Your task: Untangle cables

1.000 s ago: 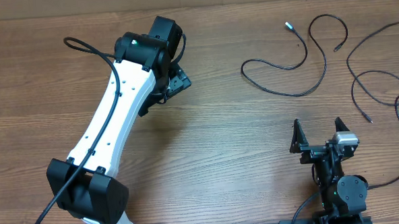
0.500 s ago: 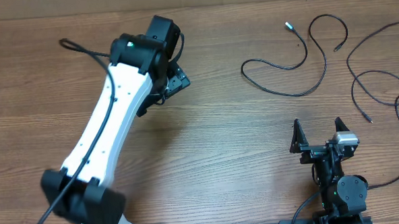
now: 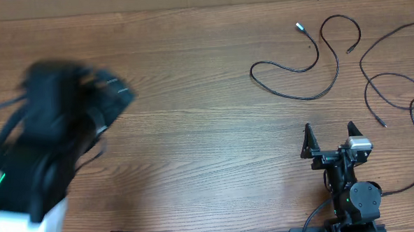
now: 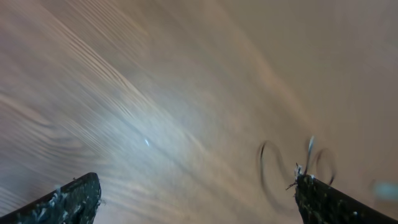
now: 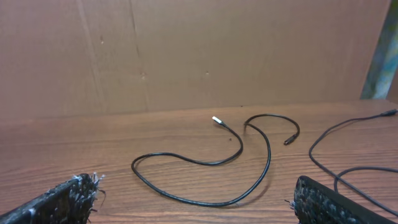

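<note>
Overhead, cables lying beyond right hand, left hand blurred, both wide, empty

Soft, even light. The left arm is a smear from above, and its camera is blurry. The cables look sharp from above.

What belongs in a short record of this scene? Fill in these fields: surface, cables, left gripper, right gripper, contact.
surface: wooden table
cables: thin and black; first cable ends in a silvery plug; second cable lies to its right, apart from it
left gripper: open, empty, blurred in the overhead view
right gripper: open, empty, on the near side of the cables
contact: neither gripper touches a cable
</note>
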